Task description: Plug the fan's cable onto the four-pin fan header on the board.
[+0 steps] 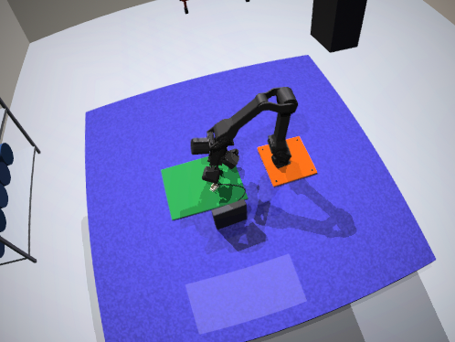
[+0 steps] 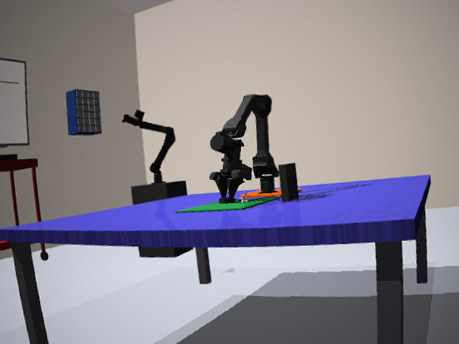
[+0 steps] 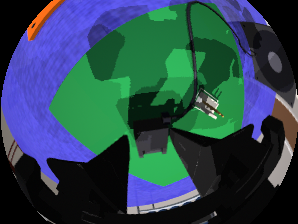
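Note:
The cable's dark plug (image 3: 154, 141) (image 2: 226, 201) lies on the green board (image 1: 180, 197) (image 2: 198, 207) (image 3: 80, 107). My gripper (image 3: 149, 135) (image 2: 227, 199) points down at it and is open, with one fingertip on each side of the plug and a gap showing in the wrist view. In the top view the arm hides the plug. The pale fan header (image 3: 206, 102) (image 1: 214, 187) (image 2: 244, 199) with its pins stands close beside the plug. The black cable (image 3: 192, 50) loops from the plug to the fan (image 3: 274, 60) (image 1: 229, 215) (image 2: 288, 182).
The fan stands upright at the board's edge. The arm's base is on an orange plate (image 1: 299, 166) (image 3: 42, 19) beside the board. A pale rectangle (image 1: 247, 294) is marked on the blue table (image 1: 137, 256) (image 2: 328, 216). The cable runs close past the header.

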Motion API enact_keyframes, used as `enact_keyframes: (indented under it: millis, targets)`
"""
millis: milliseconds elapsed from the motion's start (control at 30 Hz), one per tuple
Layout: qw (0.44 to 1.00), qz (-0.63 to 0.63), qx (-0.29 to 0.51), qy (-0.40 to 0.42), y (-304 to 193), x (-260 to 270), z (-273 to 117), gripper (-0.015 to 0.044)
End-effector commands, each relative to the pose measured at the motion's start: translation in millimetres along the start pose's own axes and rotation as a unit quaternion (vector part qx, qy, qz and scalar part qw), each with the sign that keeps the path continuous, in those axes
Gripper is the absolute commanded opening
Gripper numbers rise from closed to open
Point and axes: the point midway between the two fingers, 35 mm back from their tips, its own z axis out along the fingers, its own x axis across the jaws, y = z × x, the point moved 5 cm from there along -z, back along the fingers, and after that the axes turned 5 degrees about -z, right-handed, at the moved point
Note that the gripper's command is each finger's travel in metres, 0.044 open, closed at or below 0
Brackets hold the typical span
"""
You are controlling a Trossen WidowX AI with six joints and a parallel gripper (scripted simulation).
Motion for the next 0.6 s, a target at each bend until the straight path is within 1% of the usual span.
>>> enact_keyframes:
  millis: [0,133,300,567]
  targets:
    - [1.000,0.000,-0.005,-0.001,2.5,-0.2,5.6,0.0210]
    - [1.000,0.000,-0.005,-0.001,2.5,-0.2,5.6,0.0210]
    - [1.000,0.000,-0.002,0.000,1.4,0.1,3.1,0.0079]
    - [1.000,0.000,-0.002,0.000,1.4,0.1,3.1,0.0025]
